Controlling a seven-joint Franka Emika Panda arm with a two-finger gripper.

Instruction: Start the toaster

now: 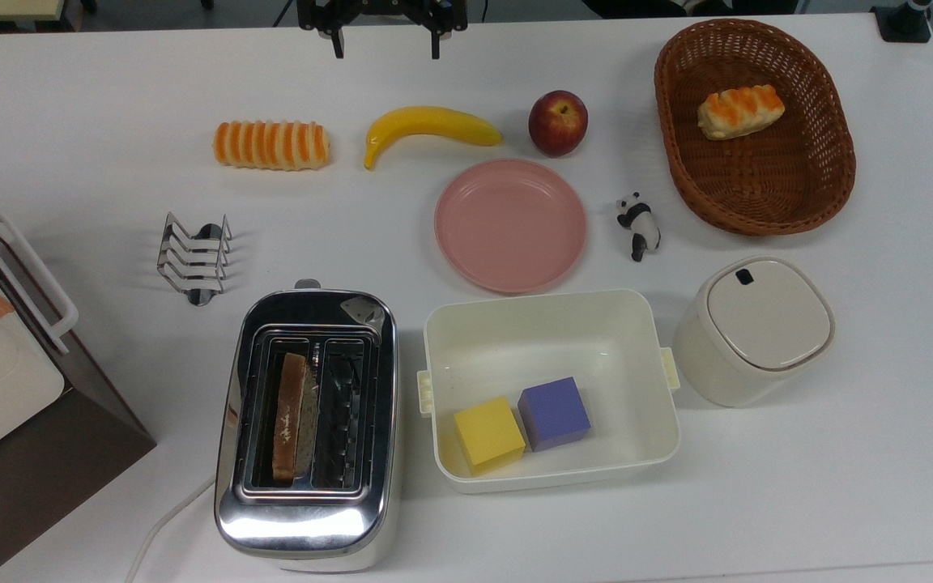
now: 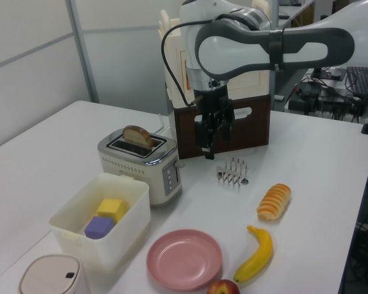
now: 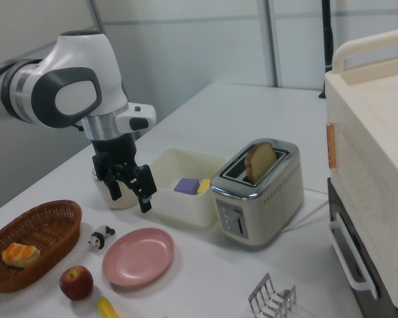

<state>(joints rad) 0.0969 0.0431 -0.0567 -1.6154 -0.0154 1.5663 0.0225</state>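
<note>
hand (image 3: 129,189) empty, fingers spread wide; toaster (image 1: 307,425) lever mostly hidden; bread slice (image 1: 289,417) in slot

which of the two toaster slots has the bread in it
On the toaster, the slot on the top view's left holds the bread slice; the other slot holds none.
</note>
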